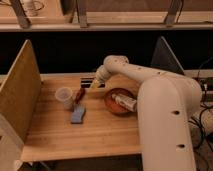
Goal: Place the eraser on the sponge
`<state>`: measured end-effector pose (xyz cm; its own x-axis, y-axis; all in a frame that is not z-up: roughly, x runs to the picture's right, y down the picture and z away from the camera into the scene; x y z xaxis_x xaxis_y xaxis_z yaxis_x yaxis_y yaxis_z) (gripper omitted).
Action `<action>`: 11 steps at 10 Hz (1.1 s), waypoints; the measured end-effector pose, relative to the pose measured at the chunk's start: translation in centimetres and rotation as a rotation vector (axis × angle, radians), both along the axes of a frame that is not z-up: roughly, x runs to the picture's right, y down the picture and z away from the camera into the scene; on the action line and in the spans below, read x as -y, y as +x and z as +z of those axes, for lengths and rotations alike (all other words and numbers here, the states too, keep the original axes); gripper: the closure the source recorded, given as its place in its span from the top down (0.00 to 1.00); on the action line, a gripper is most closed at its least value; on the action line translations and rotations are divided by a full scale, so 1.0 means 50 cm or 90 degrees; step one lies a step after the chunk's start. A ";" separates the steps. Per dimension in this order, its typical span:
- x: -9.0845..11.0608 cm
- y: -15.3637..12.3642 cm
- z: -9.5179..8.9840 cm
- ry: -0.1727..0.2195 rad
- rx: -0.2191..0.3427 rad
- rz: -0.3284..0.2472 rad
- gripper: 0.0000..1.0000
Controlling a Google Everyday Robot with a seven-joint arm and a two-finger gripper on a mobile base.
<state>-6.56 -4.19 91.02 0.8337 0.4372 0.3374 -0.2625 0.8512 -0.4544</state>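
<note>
The wooden table (100,135) takes up most of the view. The white arm (155,100) rises from 4 o'clock and bends over the table toward 10 o'clock, with its wrist tipped down at the table's far edge. The orange bowl (107,103) sits under the forearm, and the clear cup (64,97) is well to the bowl's 9 o'clock.

The sponge (78,115) lies flat with nothing on it, its long axis running roughly 12 to 6. A small reddish-brown thing (80,94) lies just beside it at 12 o'clock. The gripper (94,83) is raised at the far edge, so the sponge is at about its 7 o'clock, near but apart.

A small dark shape right at the gripper's tip looks like the eraser (101,86). I cannot tell whether it is gripped or just lying there.
</note>
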 end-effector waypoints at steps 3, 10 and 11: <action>-0.062 0.010 -0.077 -0.043 -0.053 0.017 0.00; -0.185 -0.007 -0.185 -0.138 -0.082 0.034 0.00; -0.186 -0.007 -0.183 -0.139 -0.080 0.035 0.00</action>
